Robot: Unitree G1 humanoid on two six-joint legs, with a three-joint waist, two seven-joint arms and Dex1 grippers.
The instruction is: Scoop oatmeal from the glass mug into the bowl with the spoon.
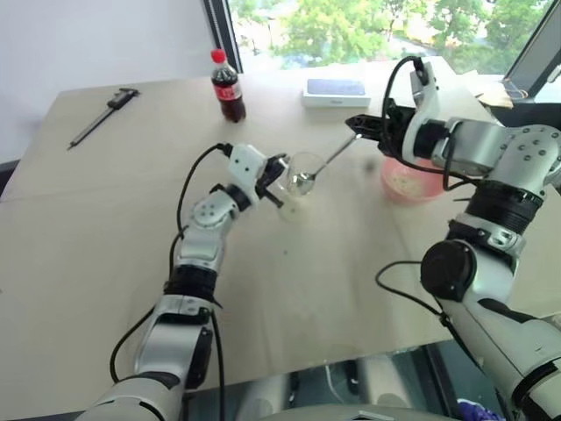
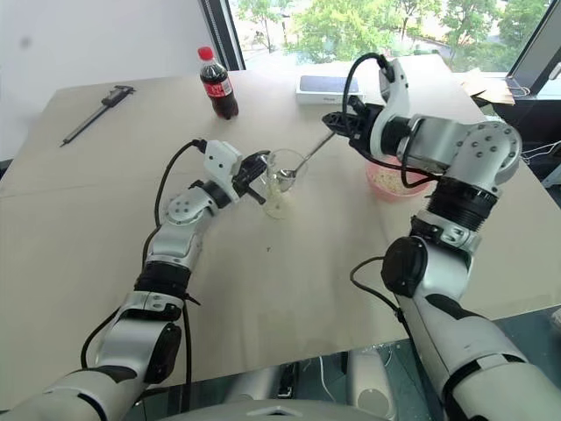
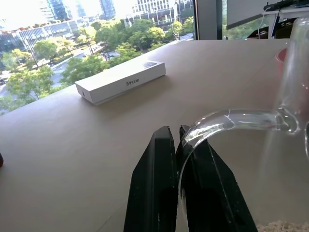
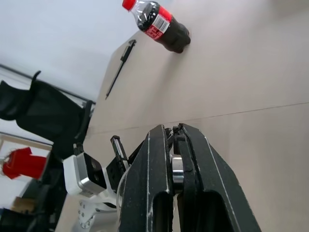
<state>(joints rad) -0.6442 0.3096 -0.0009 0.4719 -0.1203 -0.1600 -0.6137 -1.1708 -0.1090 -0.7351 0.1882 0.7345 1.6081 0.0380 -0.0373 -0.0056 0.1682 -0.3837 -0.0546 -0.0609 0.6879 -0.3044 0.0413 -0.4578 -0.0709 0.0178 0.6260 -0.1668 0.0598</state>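
Left eye view: left gripper (image 1: 279, 180) pinches the handle of the glass mug (image 1: 301, 178), which stands on the pale wooden table (image 1: 105, 237) near its middle. Right gripper (image 1: 361, 128) clamps the handle end of the spoon (image 1: 326, 163); the spoon slants down into the mug, its small oval bowl inside the glass. The pink bowl (image 1: 412, 182) sits on the table to the right of the mug, partly behind the right forearm. A cola bottle (image 1: 227, 88), a white phone box (image 1: 335, 91) and a caliper (image 1: 103, 116) lie farther back

Right eye view: same arrangement; oatmeal (image 2: 279, 206) shows pale at the mug bottom, and pale contents lie in the bowl

Left wrist view: black fingers (image 3: 153, 183) pressed onto the curved clear handle; oatmeal flakes at the mug base; the box, marked iPhone, lies beyond

Right wrist view: fingers (image 4: 147, 193) closed tightly on the silver spoon handle; bottle and caliper are well apart on the table behind
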